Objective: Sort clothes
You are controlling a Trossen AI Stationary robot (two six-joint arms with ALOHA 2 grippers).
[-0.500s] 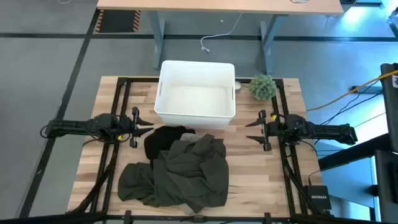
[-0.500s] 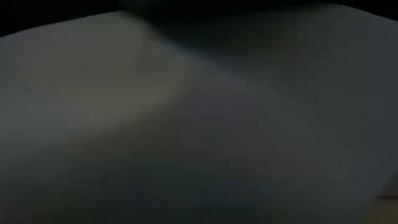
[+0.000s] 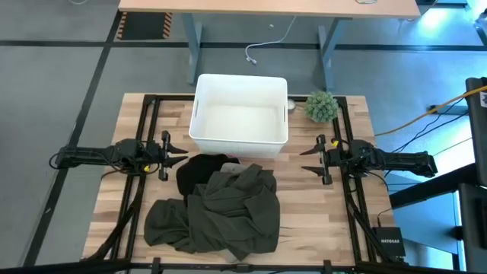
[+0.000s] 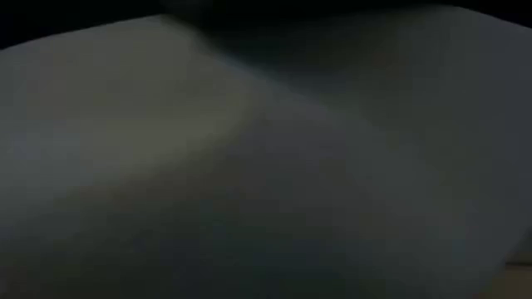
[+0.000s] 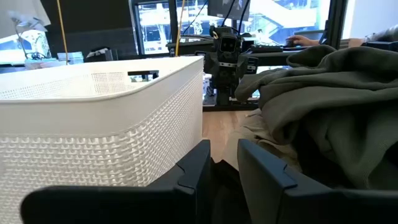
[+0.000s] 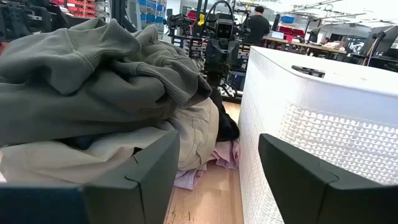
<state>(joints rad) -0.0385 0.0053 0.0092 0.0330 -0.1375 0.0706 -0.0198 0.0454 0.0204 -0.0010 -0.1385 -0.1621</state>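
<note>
The clothes lie in one heap at the table's near middle. A dark olive green garment [image 3: 221, 215] is on top, and a black one [image 3: 199, 169] sticks out at the heap's far left. In the right wrist view a khaki-beige garment [image 6: 193, 134] and a mottled pink one [image 6: 225, 154] show under the olive garment [image 6: 93, 74]. My left gripper [image 3: 185, 152] hovers left of the heap, its fingers close together and empty. My right gripper [image 3: 303, 160] hovers right of the heap, open and empty.
A white bin [image 3: 240, 114] stands at the far middle, between the two grippers and just beyond the heap. A small green plant [image 3: 321, 106] sits at the bin's right. Dark cloth close to the lens fills the low view [image 4: 266, 166].
</note>
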